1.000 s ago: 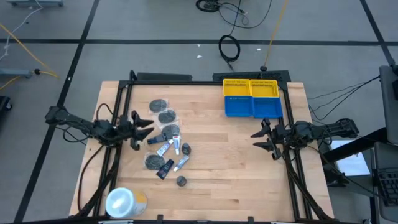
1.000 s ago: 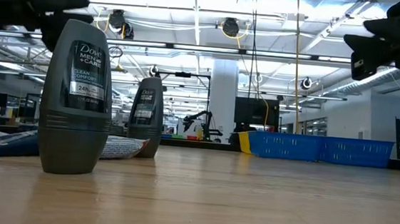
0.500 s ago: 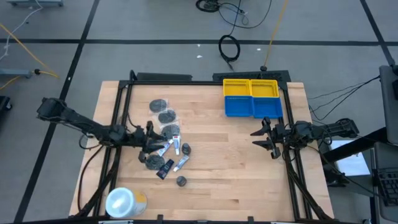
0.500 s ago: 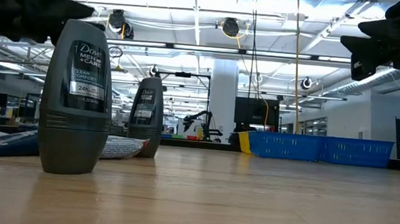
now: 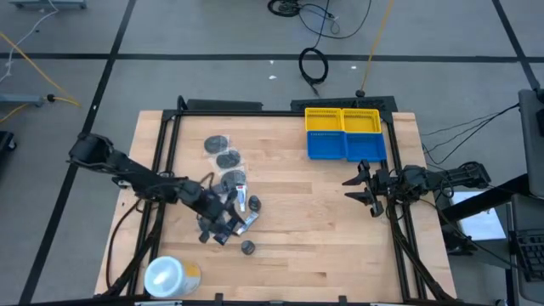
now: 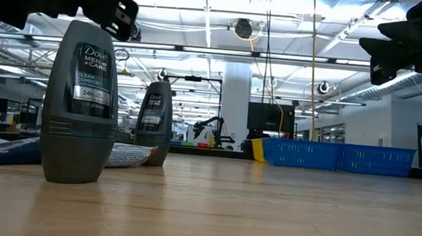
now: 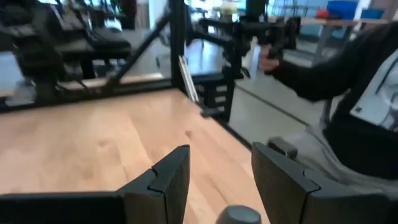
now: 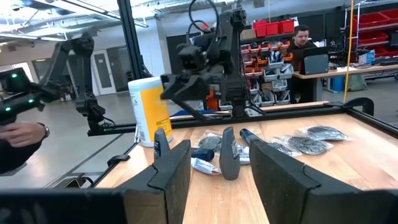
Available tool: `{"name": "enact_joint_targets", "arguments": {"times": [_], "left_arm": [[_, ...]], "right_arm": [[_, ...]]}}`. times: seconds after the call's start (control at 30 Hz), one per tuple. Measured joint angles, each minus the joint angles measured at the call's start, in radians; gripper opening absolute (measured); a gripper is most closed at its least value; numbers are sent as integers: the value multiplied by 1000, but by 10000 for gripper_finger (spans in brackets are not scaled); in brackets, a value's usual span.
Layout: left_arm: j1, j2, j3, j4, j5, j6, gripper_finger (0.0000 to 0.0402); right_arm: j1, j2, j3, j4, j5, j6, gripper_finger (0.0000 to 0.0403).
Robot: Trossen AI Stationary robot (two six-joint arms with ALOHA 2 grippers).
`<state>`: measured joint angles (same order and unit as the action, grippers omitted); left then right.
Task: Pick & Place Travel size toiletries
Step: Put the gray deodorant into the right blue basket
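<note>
The toiletries lie in a loose cluster (image 5: 229, 191) on the table's left half: dark grey round flat pieces (image 5: 228, 159), small white-and-blue tubes (image 5: 240, 188), a navy tube (image 5: 226, 229). Two grey Dove deodorants stand upright on their bases (image 6: 84, 100) (image 6: 153, 121); both show from above (image 5: 247, 247). My left gripper (image 5: 221, 218) hangs open over the cluster's near side. In its wrist view a grey rounded cap (image 7: 239, 216) shows low between its fingers (image 7: 221, 177). My right gripper (image 5: 351, 190) waits open near the table's right edge, facing the cluster (image 8: 217, 168).
Two yellow bins (image 5: 342, 119) and two blue bins (image 5: 344, 146) sit at the far right of the table. A large white-and-yellow tub (image 5: 170, 276) stands at the near left corner. A person's hand with a controller (image 7: 273, 46) shows beyond the table. Bare wood lies between cluster and right gripper.
My left arm has reached out from the table's left edge toward the right and near side, carrying its gripper from beside the cluster to above the cluster's near part. The right arm has kept still.
</note>
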<state>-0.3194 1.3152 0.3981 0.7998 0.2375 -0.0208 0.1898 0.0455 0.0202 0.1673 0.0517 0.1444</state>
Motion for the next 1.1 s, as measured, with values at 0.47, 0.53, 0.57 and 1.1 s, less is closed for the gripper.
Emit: {"name": "enact_joint_targets", "arguments": {"times": [0.47,0.53,0.57,1.1], "left_arm": [[-51,151,103,-9,-2,-74,171],[-59,151,115,-9,-2,-83,171],[-65,151,119,-10,-5,-83,171],[-129,151,130,-100,-195,-93,275]], "right_arm": [[0,0,0,1,0,0,155],[0,0,0,1,0,0,155],[0,0,0,1,0,0,155],[0,0,0,1,0,-3,155]]}}
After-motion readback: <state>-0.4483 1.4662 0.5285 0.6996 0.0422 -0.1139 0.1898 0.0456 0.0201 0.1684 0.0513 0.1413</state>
